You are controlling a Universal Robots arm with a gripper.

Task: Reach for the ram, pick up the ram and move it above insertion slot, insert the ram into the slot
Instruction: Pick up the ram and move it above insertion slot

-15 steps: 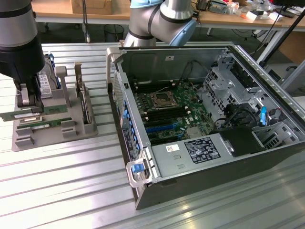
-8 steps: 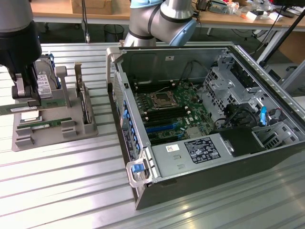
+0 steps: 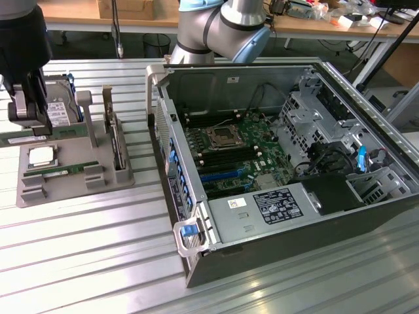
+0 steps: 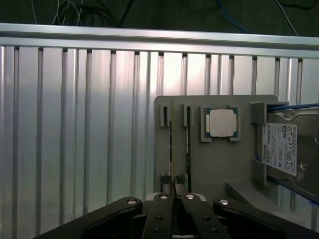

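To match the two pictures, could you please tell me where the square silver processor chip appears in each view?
Exterior view: the processor chip lies on the gray holder at the exterior view's left, nearer the camera than the hard drive.
Wrist view: it sits in a square recess of the gray holder, beside the hard drive.
Shared landmark: the hard drive.

Surfaces as seen. The ribbed table [image 3: 78,261]: bare brushed aluminium, glaring where lit. The fixture tray [image 3: 29,196]: matt grey plastic. The processor chip [image 4: 222,122]: satin metal lid. The hard drive [image 4: 294,149]: dull silver metal, white paper label. The ram [image 4: 172,144]: thin board, gilt edge. The gripper [image 4: 173,188]: matt black, bright screw heads. The computer case [image 3: 262,226]: grey sheet metal.
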